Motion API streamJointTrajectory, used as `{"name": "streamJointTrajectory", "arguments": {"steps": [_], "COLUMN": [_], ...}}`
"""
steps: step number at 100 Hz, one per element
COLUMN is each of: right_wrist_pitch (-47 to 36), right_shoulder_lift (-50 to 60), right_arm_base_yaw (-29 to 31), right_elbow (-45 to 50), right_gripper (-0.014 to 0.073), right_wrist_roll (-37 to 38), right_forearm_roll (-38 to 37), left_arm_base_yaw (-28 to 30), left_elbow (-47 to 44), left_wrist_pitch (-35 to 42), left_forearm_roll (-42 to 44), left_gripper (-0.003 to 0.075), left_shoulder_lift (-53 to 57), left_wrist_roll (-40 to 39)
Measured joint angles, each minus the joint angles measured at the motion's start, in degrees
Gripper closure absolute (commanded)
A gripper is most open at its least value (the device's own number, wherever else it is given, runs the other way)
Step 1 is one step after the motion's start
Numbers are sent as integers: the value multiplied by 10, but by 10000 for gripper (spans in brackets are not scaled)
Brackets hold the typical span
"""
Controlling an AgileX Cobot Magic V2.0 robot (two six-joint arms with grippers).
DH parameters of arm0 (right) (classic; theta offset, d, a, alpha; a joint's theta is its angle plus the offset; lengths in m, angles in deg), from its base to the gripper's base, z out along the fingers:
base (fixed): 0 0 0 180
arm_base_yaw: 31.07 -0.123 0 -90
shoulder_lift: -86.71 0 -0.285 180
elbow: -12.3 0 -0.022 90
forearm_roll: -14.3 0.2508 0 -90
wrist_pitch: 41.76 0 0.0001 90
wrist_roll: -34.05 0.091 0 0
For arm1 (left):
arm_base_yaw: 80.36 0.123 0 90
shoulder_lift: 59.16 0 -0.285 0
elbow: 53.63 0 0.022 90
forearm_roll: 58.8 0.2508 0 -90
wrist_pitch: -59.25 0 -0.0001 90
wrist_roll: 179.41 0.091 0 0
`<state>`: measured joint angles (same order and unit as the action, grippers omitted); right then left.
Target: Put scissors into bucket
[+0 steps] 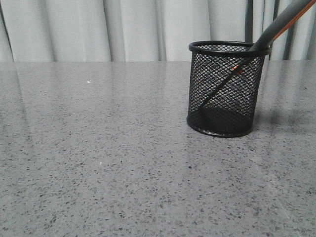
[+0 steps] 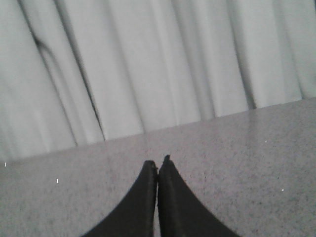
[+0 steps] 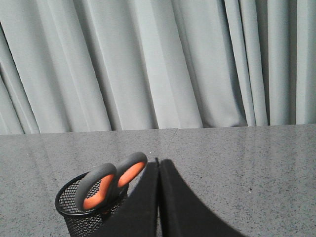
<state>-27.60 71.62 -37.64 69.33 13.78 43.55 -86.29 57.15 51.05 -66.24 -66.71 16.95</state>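
Observation:
The black wire-mesh bucket (image 1: 226, 89) stands upright on the grey table, right of centre in the front view. The scissors (image 1: 276, 29) stand in it, blades down, the grey handles leaning out over the rim to the upper right. In the right wrist view the grey, orange-lined handle loops (image 3: 109, 180) rise out of the bucket (image 3: 74, 212). My right gripper (image 3: 159, 162) is shut and empty, close beside the handles. My left gripper (image 2: 158, 162) is shut and empty over bare table. Neither gripper shows in the front view.
The speckled grey table (image 1: 98, 158) ends at a pale pleated curtain (image 1: 123, 29) along the back. Nothing else stands on the table in any view.

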Motion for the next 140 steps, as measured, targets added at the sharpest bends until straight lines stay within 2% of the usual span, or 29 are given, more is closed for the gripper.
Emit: {"name": "streamJointTrajectory", "arguments": {"steps": [10, 24, 140], "right_wrist_pitch": [0, 0, 0], "right_shoulder_lift": [0, 0, 0], "right_arm_base_yaw": [0, 0, 0], "right_elbow": [0, 0, 0], "right_gripper": [648, 648, 648], "right_wrist_roll": [0, 0, 0], "right_forearm_roll": [0, 0, -2], "left_arm_base_yaw": [23, 40, 42], "left_elbow": [-41, -79, -79], "left_wrist_pitch": [0, -13, 3], "left_forearm_roll": [33, 46, 53], "left_gripper": [741, 741, 741], "left_shoulder_lift": [0, 0, 0], "left_wrist_roll": [-81, -117, -125]}}
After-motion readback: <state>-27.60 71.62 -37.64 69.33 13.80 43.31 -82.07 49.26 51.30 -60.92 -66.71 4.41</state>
